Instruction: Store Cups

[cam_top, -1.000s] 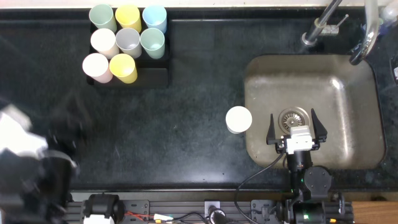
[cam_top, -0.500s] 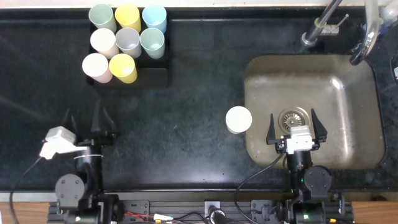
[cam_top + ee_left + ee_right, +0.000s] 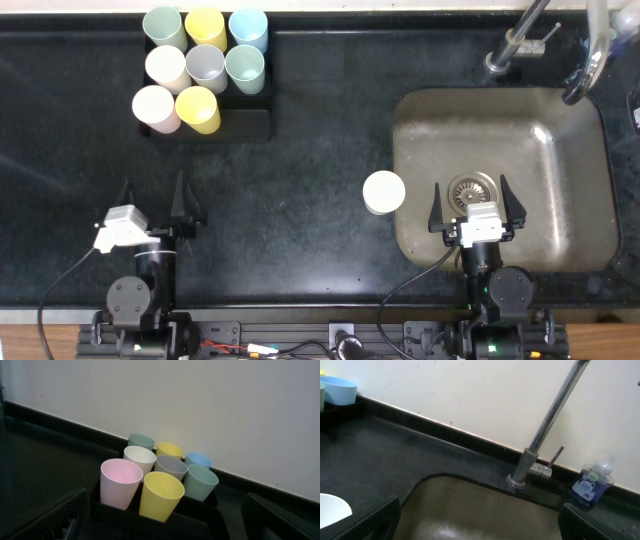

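- Top view: a lone white cup [image 3: 384, 192] stands on the dark counter [image 3: 300, 220], right at the rim of the sink [image 3: 560, 150]. It is well apart from the black rack [image 3: 250, 122], which already holds eight cups and has one free slot beside the near yellow cup [image 3: 198, 108]. The left gripper [image 3: 155, 200] and the right gripper [image 3: 470, 203] both have their fingers spread and hold nothing. The right one is over the basin, near the cup.
- Left wrist view: the rack faces this arm, with the pink cup [image 3: 120, 482] and the yellow one in the front row (the free slot is hard to make out from here).
- Right wrist view: the white cup's edge is visible off to one side, with the faucet [image 3: 545, 430] behind.
- Risk: a sideways nudge while grasping could tip the cup into the sink. Lowering it carelessly into the slot could knock the yellow neighbour.
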`<state>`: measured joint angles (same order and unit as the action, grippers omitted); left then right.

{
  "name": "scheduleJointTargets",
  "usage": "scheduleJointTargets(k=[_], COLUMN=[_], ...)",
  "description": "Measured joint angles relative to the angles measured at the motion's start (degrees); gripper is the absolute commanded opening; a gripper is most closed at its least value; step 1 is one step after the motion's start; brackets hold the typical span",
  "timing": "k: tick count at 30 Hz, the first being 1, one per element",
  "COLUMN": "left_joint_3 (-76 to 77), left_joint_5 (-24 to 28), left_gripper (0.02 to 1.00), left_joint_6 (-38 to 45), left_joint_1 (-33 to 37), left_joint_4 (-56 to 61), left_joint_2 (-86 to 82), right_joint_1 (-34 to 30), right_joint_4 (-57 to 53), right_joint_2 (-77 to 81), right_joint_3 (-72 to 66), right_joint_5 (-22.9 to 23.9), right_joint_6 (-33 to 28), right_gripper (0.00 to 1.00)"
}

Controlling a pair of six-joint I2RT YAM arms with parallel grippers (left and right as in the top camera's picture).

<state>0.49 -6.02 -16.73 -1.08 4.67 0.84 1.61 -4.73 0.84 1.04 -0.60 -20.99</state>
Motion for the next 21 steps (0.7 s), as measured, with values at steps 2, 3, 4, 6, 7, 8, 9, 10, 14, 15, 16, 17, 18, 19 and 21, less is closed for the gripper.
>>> scheduleJointTargets(k=[2, 3, 4, 6, 7, 8, 9, 10, 14, 15, 16, 17, 18, 19, 21], left_joint_3=[0.00, 0.02, 0.00, 0.00, 0.00, 0.02, 0.00, 0.02, 0.00, 0.00, 0.02, 0.00, 0.02, 0.02, 0.02], left_joint_5=[0.07, 0.17, 0.44, 1.27, 1.95, 2.71, 3.32, 3.96, 5.29, 5.42, 5.49, 5.51, 5.62, 5.64, 5.64], left_gripper=[1.000, 0.996, 0.989, 0.906, 0.906, 0.899, 0.897, 0.919, 1.000, 1.000, 1.000, 1.000, 1.000, 1.000, 1.000], left_joint_6=[0.76, 0.94, 1.14, 1.51, 1.77, 2.23, 2.54, 2.86, 3.67, 3.67, 3.67, 3.67, 3.67, 3.67, 3.67], left_joint_1=[0.00, 0.00, 0.00, 0.00, 0.00, 0.00, 0.00, 0.00, 0.00, 0.00, 0.00, 0.00, 0.00, 0.00, 0.00], left_joint_4=[-1.88, -2.97, -4.35, -7.61, -9.05, -9.07, -9.11, -9.18, -9.25, -9.25, -9.25, -9.25, -9.22, -9.22, -9.25], left_joint_2=[0.00, 0.00, 0.00, -0.04, -0.04, -0.02, -0.11, -0.15, -0.15, -0.15, -0.15, -0.15, -0.13, -0.15, -0.15], right_joint_1=[0.00, 0.00, 0.00, 0.00, 0.00, 0.00, 0.00, -0.02, 0.00, 0.00, 0.00, 0.00, 0.00, 0.00, 0.00], right_joint_4=[0.00, -0.02, 0.00, 0.00, 0.00, -0.02, 0.00, 0.02, 0.00, 0.00, -0.04, 0.00, 0.00, 0.02, 0.00], right_joint_2=[0.00, 0.00, 0.00, 0.00, 0.00, 0.00, 0.00, 0.00, 0.00, 0.00, 0.00, 0.00, 0.00, 0.00, 0.00], right_joint_3=[0.00, 0.00, 0.00, 0.00, 0.00, 0.00, 0.00, 0.00, 0.00, 0.00, 0.00, 0.00, 0.00, 0.00, 0.00], right_joint_5=[0.00, 0.00, 0.00, -0.02, 0.00, 0.02, 0.02, 0.00, 0.00, 0.00, 0.00, 0.00, 0.02, 0.00, 0.02], right_joint_6=[-0.04, -0.02, -0.02, -0.02, -0.02, 0.00, -0.02, -0.04, -0.02, -0.02, -0.04, 0.00, 0.00, -0.02, -0.02], right_gripper=[0.996, 0.998, 0.996, 0.998, 0.998, 0.998, 0.996, 0.996, 0.998, 0.998, 0.998, 0.998, 0.998, 0.998, 0.996])
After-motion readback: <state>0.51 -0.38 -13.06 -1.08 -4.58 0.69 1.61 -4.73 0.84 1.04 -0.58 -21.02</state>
